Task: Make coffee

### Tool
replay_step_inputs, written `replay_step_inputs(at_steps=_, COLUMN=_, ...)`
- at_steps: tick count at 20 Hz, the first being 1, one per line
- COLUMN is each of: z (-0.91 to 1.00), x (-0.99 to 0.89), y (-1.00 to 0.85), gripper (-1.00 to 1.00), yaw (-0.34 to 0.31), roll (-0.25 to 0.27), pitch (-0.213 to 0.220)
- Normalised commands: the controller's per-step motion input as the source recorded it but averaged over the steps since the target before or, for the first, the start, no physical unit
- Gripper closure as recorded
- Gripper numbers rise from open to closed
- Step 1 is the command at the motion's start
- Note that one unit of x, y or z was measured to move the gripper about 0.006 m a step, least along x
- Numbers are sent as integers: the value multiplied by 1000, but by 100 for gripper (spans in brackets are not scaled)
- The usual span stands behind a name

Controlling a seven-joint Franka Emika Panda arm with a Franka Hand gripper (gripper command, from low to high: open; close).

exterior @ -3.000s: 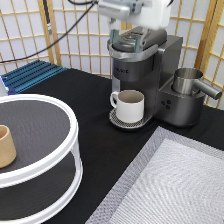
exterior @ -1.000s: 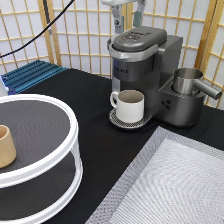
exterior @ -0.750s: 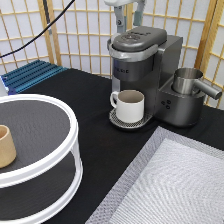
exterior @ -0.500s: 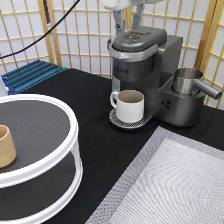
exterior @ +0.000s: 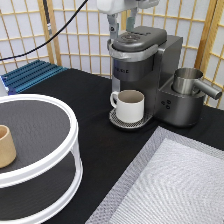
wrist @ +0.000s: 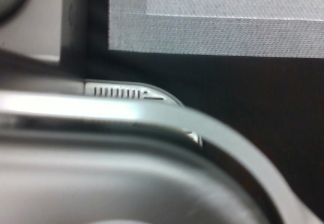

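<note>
Standing nearest on the black bench (exterior: 75, 105) is a white two-tier round stand (exterior: 37, 145) with a tan wooden cup (exterior: 6, 146) at the exterior view's left edge, and a grey mat (exterior: 175, 185) lies at lower right. Farther back, a cream mug (exterior: 130, 105) sits under the coffee machine (exterior: 145, 70), its lid down. The hand (exterior: 121, 25) hangs above that lid, fingers apart, holding nothing. No coffee pod shows.

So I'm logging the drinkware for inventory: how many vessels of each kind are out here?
Cream-white mug, on the coffee machine's drip tray: 1
Tan wooden cup, on the round white stand: 1
Metal pitcher, beside the machine: 1
Total: 3
</note>
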Motion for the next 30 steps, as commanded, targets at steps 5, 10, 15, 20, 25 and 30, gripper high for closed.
replay_step_inputs(at_steps=5, z=-33, x=94, y=-49, gripper=-100, yaw=46, roll=47, pitch=-122)
replay_step_inputs(at_steps=10, z=-39, x=149, y=-114, gripper=-100, yaw=20, roll=73, pitch=-94)
replay_step_inputs(at_steps=15, z=-389, x=-337, y=-122, gripper=-100, yaw=18, roll=37, pitch=-73)
replay_step_inputs(at_steps=20, z=-358, x=-737, y=-141, gripper=-100, yaw=1, roll=2, pitch=-25)
replay_step_inputs(at_steps=25, z=-670, x=-459, y=-210, gripper=-100, yaw=13, roll=17, pitch=-51)
replay_step_inputs(at_steps=30, z=-1000, x=150, y=-192, gripper=-100, yaw=72, roll=22, pitch=-17)
